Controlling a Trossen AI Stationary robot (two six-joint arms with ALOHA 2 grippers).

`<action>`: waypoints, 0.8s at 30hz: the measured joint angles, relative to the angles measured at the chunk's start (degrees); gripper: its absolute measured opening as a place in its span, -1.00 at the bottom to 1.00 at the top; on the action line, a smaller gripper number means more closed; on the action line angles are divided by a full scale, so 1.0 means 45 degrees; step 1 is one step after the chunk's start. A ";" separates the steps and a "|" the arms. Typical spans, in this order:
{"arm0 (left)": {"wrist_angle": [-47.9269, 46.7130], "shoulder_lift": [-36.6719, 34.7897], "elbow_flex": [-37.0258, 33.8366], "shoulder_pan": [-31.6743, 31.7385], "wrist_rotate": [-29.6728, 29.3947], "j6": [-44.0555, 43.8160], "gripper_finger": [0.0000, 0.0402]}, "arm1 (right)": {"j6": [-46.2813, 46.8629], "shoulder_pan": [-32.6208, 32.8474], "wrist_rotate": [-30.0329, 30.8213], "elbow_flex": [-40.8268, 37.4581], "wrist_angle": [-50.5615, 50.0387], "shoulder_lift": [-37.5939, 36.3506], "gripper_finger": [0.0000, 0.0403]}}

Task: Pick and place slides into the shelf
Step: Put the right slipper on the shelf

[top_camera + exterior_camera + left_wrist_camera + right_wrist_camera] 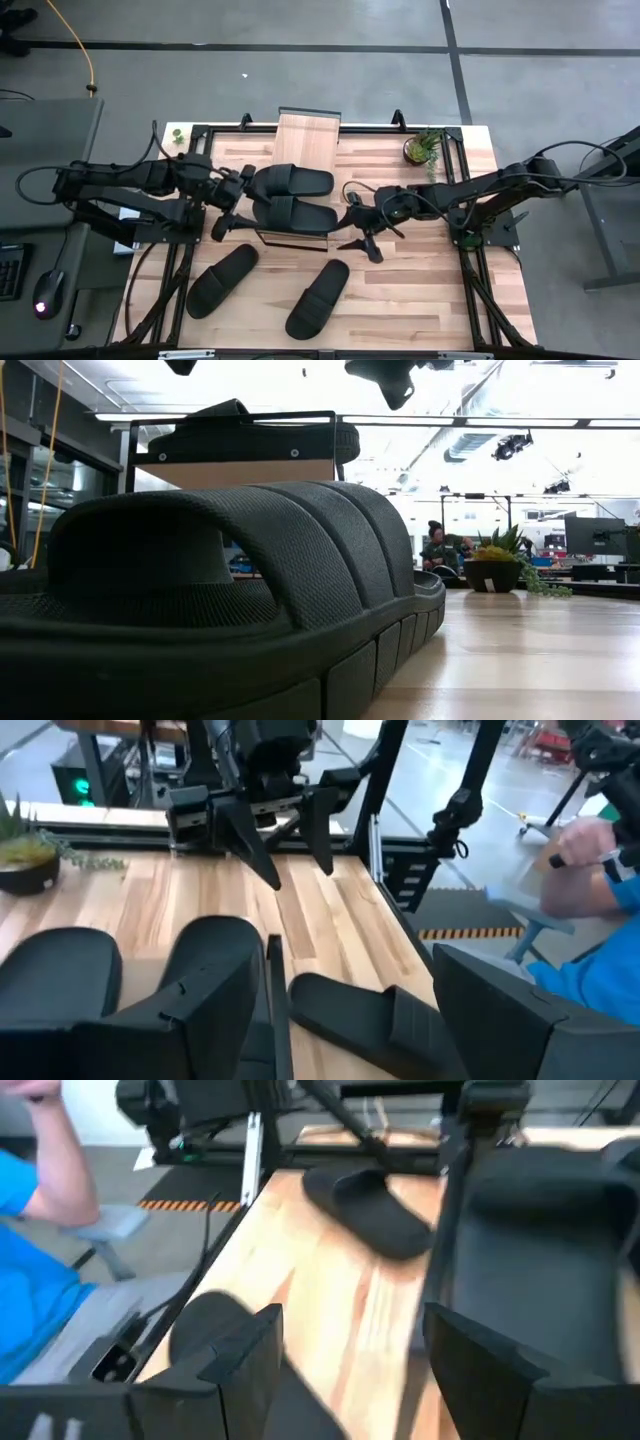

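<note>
Black rubber slides on the light-wood shelf [308, 140]: two [292, 181] [297, 214]
Left on the slatted desk [420, 280]: two [222, 279] [318, 298], near side
Left gripper [228, 205]: fingers open, beside shelf
Right gripper [361, 229]: fingers open, empty

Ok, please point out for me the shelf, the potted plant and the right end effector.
shelf [307, 140], high view, bare wood of its plank.
potted plant [421, 148], high view, on its leaves.
right end effector [362, 240], high view, midway between its fingertips.
</note>
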 joint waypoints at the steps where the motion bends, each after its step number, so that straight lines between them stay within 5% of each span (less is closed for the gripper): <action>1: -0.0037 0.0017 -0.0005 -0.0053 -0.0016 0.0000 0.39 | 0.0167 0.0099 -0.0027 -0.0005 -0.0069 0.0029 0.15; 24: 0.0365 0.0025 -0.0005 -0.0098 -0.0940 0.0225 0.39 | 0.4246 0.1479 -0.0821 -0.0005 0.0317 0.2448 0.15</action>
